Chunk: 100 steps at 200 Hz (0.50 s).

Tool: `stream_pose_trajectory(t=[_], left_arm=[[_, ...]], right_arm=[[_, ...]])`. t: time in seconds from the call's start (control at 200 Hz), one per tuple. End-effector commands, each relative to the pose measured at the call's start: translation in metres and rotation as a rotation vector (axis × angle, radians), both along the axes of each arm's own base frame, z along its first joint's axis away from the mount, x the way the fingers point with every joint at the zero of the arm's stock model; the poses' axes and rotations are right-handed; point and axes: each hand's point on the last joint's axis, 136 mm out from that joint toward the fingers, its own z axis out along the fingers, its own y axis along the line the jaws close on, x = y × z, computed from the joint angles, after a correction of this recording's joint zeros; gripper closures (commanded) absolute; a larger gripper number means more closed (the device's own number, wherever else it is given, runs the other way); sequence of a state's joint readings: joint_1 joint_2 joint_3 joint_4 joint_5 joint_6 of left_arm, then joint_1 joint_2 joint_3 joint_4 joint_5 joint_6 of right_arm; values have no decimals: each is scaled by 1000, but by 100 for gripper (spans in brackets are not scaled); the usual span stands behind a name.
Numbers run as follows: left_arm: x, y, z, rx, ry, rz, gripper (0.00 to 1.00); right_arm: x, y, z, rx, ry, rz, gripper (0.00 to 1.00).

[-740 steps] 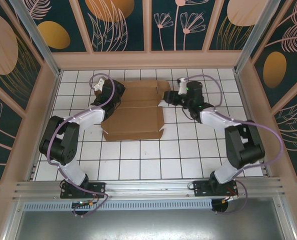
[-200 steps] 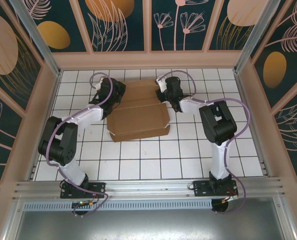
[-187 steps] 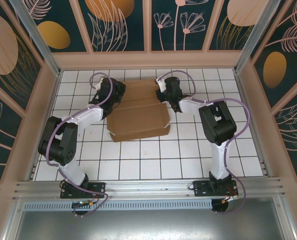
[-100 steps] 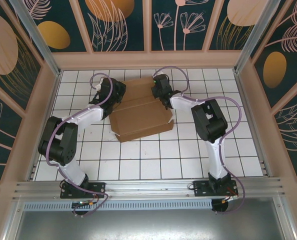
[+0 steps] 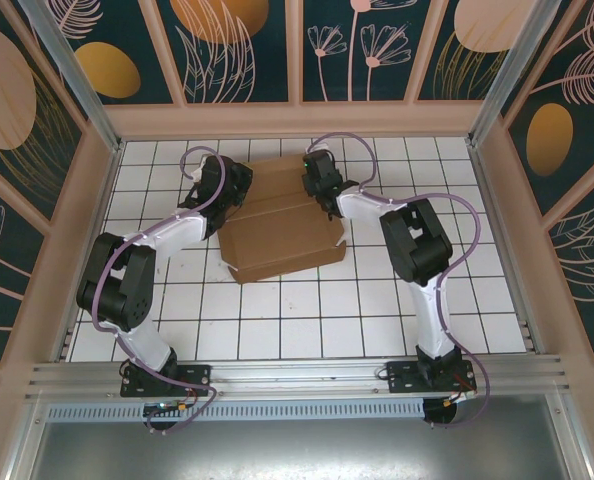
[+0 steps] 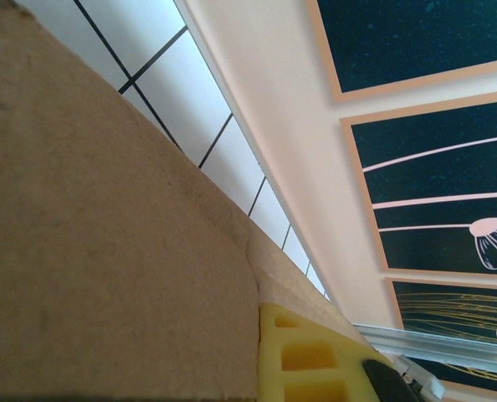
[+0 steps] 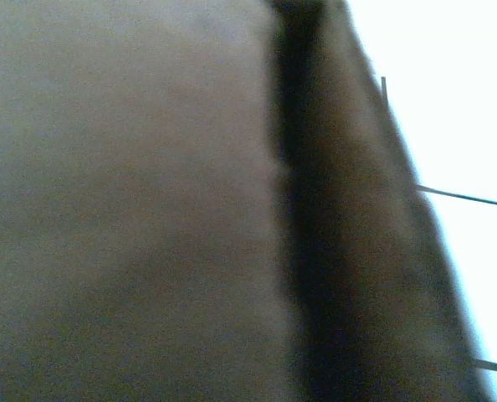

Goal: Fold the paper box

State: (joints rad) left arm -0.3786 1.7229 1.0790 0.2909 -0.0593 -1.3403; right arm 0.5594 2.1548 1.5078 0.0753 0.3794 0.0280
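Left end effector [image 5: 235,193] clenched at paper box [image 5: 282,240] (left edge) — right end effector [image 5: 324,195]: can't tell.

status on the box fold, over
left hand shut on the paper box, far-left flap. right hand at its far-right side, jaws unclear. box mostly flat, not yet closed. no obstruction seen.

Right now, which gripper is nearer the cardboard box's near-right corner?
Right. The right gripper is at the right edge of the cardboard box; the left gripper at its left edge.
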Motion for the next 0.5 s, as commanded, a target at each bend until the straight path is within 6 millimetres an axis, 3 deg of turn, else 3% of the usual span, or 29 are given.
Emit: stream_pose_trajectory(t=[0.0, 0.075, 0.21, 0.385, 0.495], left_arm=[[-20, 1, -47, 60, 155, -29, 100], [-20, 4, -48, 69, 155, -21, 100], [-20, 3, -51, 66, 159, -20, 100], [-18, 2, -51, 63, 157, -20, 100], [-17, 2, -49, 62, 152, -21, 100]], right_arm=[[-15, -22, -14, 14, 54, 14, 53], [-23, -21, 4, 93, 20, 62, 39], [-45, -21, 38, 211, -72, 181, 25], [-75, -33, 77, 327, -190, 303, 22], [-85, -53, 98, 430, -252, 307, 25]])
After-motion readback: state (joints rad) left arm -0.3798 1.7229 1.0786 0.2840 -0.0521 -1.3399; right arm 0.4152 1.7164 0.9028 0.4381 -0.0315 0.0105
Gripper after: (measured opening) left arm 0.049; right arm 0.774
